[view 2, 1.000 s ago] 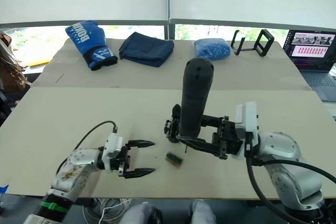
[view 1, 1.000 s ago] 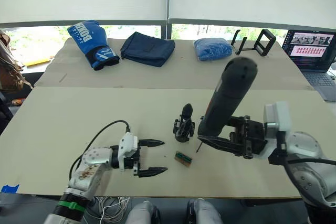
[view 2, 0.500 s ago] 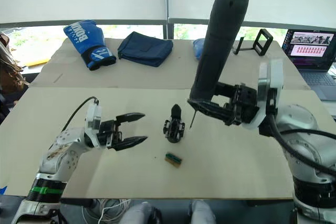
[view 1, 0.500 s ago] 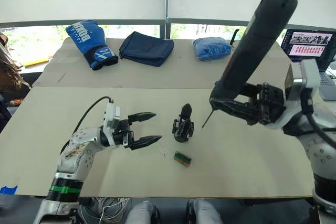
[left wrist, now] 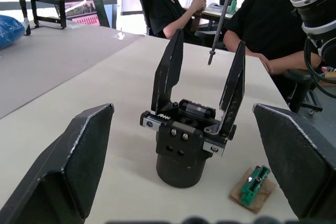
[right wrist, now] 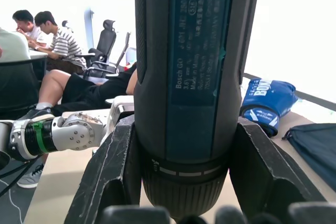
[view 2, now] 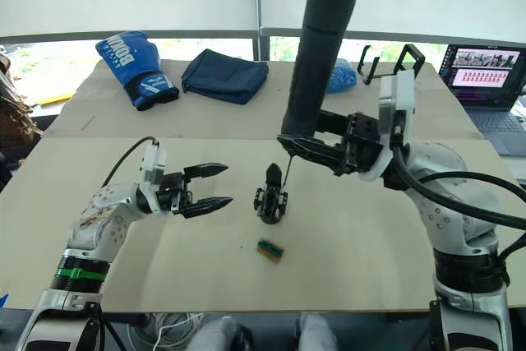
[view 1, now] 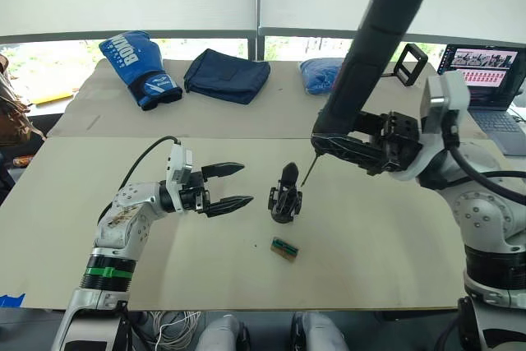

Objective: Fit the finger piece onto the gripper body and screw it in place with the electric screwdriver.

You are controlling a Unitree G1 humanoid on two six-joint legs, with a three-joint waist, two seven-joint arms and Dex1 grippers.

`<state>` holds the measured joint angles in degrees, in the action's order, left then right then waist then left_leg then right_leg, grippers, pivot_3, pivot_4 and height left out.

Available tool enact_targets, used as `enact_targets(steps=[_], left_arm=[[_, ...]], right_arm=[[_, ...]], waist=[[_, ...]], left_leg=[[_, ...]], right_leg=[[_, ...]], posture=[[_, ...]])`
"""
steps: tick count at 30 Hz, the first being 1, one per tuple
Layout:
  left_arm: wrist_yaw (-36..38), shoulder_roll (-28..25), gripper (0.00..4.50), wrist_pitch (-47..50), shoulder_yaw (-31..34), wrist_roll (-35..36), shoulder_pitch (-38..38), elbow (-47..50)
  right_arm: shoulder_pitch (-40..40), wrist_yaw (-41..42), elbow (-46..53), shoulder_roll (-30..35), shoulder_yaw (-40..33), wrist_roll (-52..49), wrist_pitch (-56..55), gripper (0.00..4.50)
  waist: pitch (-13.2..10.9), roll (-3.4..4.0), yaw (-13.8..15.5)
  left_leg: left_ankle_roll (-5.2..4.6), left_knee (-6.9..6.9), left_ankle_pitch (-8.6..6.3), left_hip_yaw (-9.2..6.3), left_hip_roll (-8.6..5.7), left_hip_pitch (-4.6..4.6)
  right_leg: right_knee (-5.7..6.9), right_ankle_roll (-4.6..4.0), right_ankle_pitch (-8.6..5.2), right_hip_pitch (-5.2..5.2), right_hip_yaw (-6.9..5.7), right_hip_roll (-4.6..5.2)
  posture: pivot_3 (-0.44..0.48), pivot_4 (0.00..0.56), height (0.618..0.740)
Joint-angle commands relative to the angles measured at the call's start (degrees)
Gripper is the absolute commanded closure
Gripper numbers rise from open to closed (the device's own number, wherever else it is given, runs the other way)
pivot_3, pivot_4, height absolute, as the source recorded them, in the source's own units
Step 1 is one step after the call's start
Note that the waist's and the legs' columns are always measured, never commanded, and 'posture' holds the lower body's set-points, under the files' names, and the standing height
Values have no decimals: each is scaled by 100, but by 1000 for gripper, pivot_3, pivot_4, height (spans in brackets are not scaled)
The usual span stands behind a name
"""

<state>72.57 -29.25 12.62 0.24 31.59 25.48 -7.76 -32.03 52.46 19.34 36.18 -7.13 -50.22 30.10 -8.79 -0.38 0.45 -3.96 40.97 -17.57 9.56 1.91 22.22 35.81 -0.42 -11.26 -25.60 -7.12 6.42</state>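
Note:
The gripper body [view 1: 284, 196] stands upright mid-table on its black stubby base. In the left wrist view the gripper body [left wrist: 182, 145] carries two black tapered fingers; which one is the finger piece I cannot tell. My left gripper [view 1: 237, 186] is open just to its left, level with it, and its fingers [left wrist: 73, 166] point at it without reaching it. My right gripper [view 1: 362, 147] is shut on the electric screwdriver [view 1: 371, 47], a thick black cylinder [right wrist: 194, 77] tilted up and to the right. Its metal bit [view 1: 306, 173] hangs just above and right of the gripper body.
A small green board on a brown pad [view 1: 285, 248] lies in front of the gripper body. At the back sit a blue boxing glove [view 1: 140, 67], a folded dark cloth [view 1: 228, 76], a blue bag [view 1: 322, 76], a black stand [view 1: 408, 63] and a laptop [view 1: 485, 71]. Seated people [left wrist: 173, 9] show beyond the table.
The right arm lifted the screwdriver higher above the table, then swung it left, bringing the bit beside the gripper body. My left gripper rose and moved toward the gripper body, still open.

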Motion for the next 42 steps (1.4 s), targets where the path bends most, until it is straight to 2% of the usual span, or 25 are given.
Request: enact_targets(steps=[1, 12, 20, 42], left_arm=[[145, 34, 0, -273, 12, -85, 168, -50], [218, 306, 0, -650, -138, -382, 215, -209], [385, 257, 0, -966, -367, -707, 82, -223], [328, 288, 0, -1009, -493, -848, -125, -32]], right_arm=[[-275, 27, 153, -158, -29, 13, -212, 2593], [-377, -2, 43, -660, 344, 521, -277, 2593], [-384, 85, -94, -846, 554, 797, -285, 2593], [-209, 364, -180, -887, 616, 1000, -206, 2593]], waist=[[0, 0, 1], [0, 0, -14], [0, 0, -49], [0, 0, -86]], left_leg=[[0, 0, 0, 0, 0, 0], [2, 1, 1, 2, -1, 0], [4, 0, 2, 2, -1, -1], [4, 1, 3, 1, -1, -2]], right_leg=[[0, 0, 0, 0, 0, 0], [3, 0, 0, 0, 0, -1], [5, 0, 0, 0, -1, -2], [7, -1, 0, -1, 0, -1]], posture=[[0, 150, 740], [0, 150, 740], [0, 150, 740], [0, 150, 740]])
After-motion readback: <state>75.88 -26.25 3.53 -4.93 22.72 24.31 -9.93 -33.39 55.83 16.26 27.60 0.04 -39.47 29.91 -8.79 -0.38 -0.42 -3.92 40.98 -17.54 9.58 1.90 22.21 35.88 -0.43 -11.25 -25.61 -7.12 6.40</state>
